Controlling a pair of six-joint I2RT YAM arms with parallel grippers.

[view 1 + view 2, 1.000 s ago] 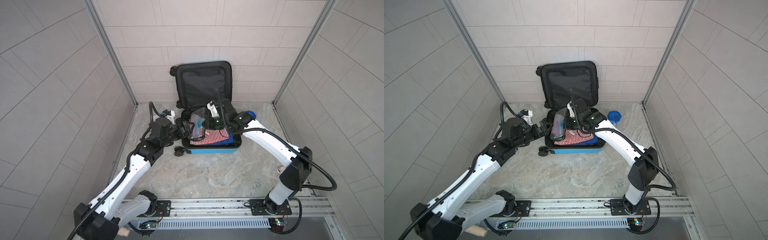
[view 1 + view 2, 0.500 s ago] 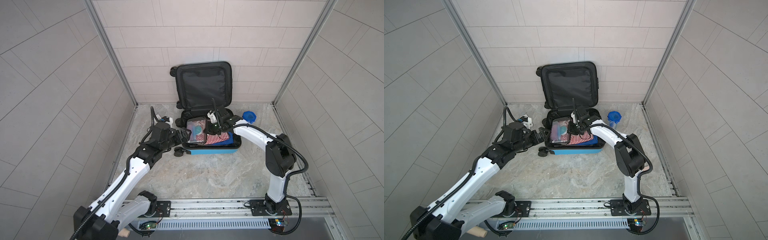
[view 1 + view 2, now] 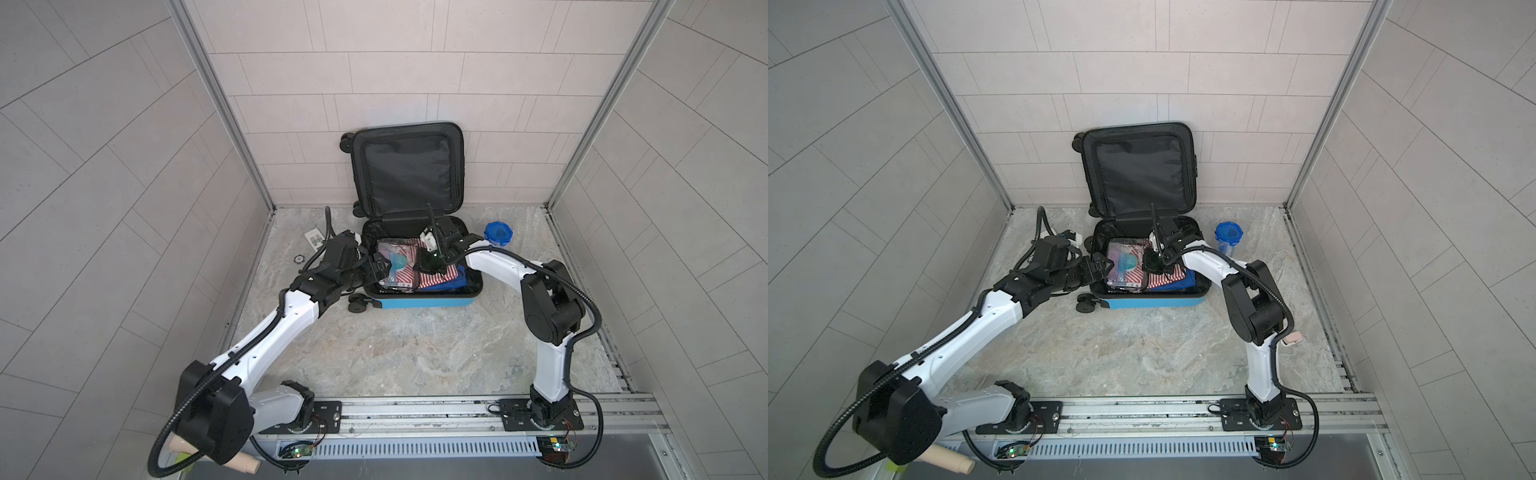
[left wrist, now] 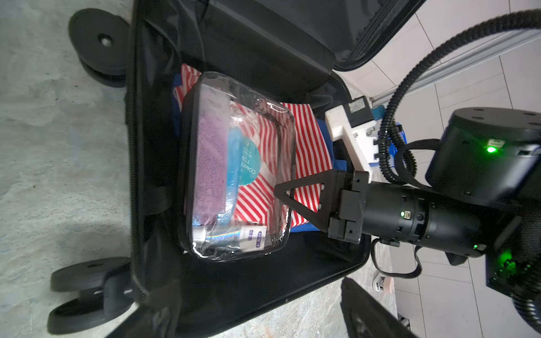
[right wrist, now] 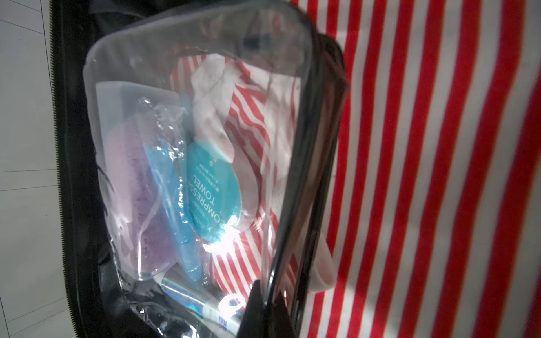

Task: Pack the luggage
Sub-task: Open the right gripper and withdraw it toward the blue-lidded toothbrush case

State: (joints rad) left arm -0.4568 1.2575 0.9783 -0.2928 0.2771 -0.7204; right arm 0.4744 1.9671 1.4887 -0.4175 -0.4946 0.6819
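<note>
The luggage [image 3: 424, 302] [image 3: 1158, 302] is a blue suitcase lying open on the floor, its black-lined lid [image 3: 405, 170] propped against the back wall. In its base a clear toiletry pouch [image 3: 395, 266] [image 3: 1125, 266] [image 4: 234, 164] [image 5: 190, 161] rests on a red-and-white striped cloth [image 4: 304, 140] [image 5: 439, 146]. My right gripper [image 3: 428, 266] [image 3: 1150, 264] [image 4: 281, 191] [image 5: 265, 295] is shut on the pouch's black-trimmed edge. My left gripper [image 3: 380, 268] [image 3: 1100, 268] [image 4: 257, 322] stands open at the case's left rim, beside the pouch, holding nothing.
A blue-lidded clear container [image 3: 498, 233] [image 3: 1228, 237] stands on the floor right of the case. A white tag [image 3: 314, 237] and a small round item [image 3: 299, 258] lie to the left. Black wheels [image 3: 357, 306] stick out at the case's front left. Tiled walls close three sides.
The right gripper has brought the pouch down from a tilted hold above the case onto the striped cloth, and that arm's elbow has folded back. The left gripper stays by the left rim.
</note>
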